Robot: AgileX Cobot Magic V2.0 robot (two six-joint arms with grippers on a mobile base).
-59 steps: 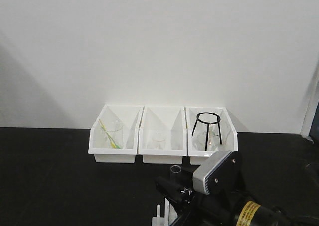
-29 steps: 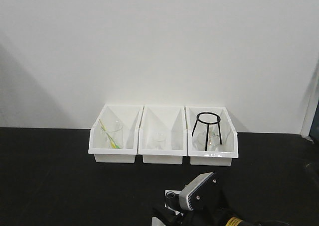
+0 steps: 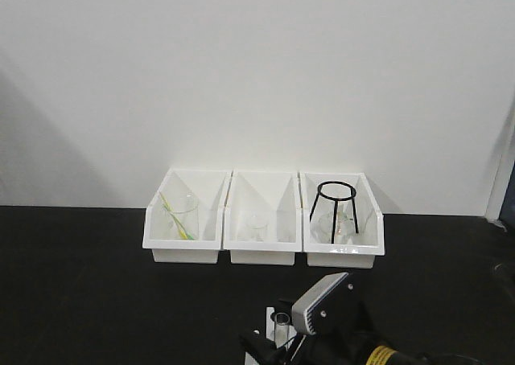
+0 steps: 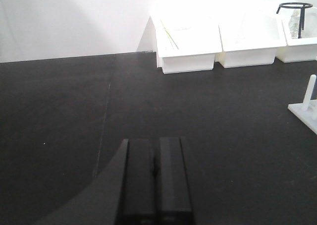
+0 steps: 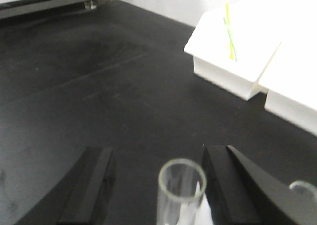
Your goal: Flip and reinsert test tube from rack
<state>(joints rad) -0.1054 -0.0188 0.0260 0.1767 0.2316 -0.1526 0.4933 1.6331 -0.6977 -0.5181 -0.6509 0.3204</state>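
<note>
Right wrist view: right pincer (image 5: 156,178) gaping around upright test tube (image 5: 181,191); thin slippery glass, letting it go. Left pincer (image 4: 155,178) sitting closed.

The counter (image 3: 96,285) was matte black and ran back to a white wall. Three white open-front bins (image 3: 263,218) sat on it side by side against that wall. The rack (image 4: 308,107) stood nearer, well apart from them.

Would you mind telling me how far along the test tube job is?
Nearly done, apparently: the test tube stands mouth-up inside the open right gripper. Its base is out of view, so seating in the rack is unconfirmed. The left gripper is shut, idle. Left: withdraw the right arm.
</note>
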